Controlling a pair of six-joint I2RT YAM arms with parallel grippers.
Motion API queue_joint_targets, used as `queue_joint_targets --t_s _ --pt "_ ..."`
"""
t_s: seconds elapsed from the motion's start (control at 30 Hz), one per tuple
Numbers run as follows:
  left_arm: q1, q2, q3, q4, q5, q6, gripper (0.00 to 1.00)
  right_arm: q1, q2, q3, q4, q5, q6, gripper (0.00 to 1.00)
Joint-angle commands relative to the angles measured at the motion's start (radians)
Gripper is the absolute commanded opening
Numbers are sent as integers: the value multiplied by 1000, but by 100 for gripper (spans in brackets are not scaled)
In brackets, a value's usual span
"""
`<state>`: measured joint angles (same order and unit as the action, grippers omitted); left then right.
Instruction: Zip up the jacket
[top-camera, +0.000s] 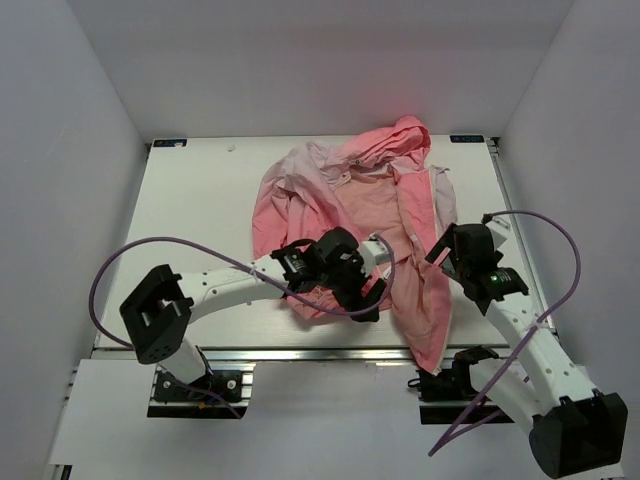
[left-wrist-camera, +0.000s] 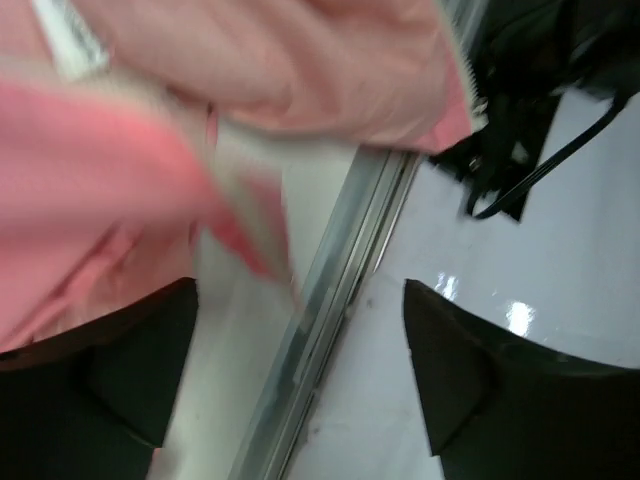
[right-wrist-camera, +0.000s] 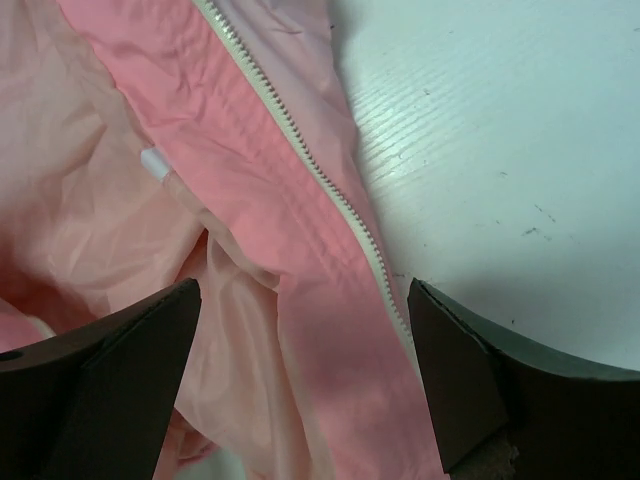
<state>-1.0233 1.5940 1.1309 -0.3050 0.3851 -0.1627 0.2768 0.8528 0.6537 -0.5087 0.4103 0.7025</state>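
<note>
**Top external:** one jacket (top-camera: 350, 200), pink and open-fronted, lies crumpled mid-surface (top-camera: 190, 190) with its hood at the far edge. The left tool (top-camera: 365, 295) is at the near hem. The right tool (top-camera: 447, 252) is at the jacket's right front edge.

**Left wrist:** the left tool (left-wrist-camera: 300, 300) has its jaws spread and grips nothing. The jacket (left-wrist-camera: 300, 80) is blurred, just beyond the fingers.

**Right wrist:** the right tool (right-wrist-camera: 305, 290) is spread and straddles one white zipper row (right-wrist-camera: 300, 150). One white tag (right-wrist-camera: 155, 160) shows on the jacket.

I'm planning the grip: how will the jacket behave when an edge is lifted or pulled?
Probably floppy: the jacket lies crumpled in folds, so a lifted edge should sag. It looks thin and likely light, given its fine creases. The zipper edge lies straighter, so perhaps stiffer.
</note>
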Motion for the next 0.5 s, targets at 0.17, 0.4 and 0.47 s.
queue_joint_targets --t_s 0.17,0.4,0.47 --pt "25 -198 61 -70 -376 -116 98 -19 121 77 104 -234 -227 89" --pt "355 -128 92 -48 -203 -213 98 -16 273 60 142 -269 -228 89" --pt "376 -68 75 -25 -167 -227 98 -14 305 69 157 -275 -228 89"
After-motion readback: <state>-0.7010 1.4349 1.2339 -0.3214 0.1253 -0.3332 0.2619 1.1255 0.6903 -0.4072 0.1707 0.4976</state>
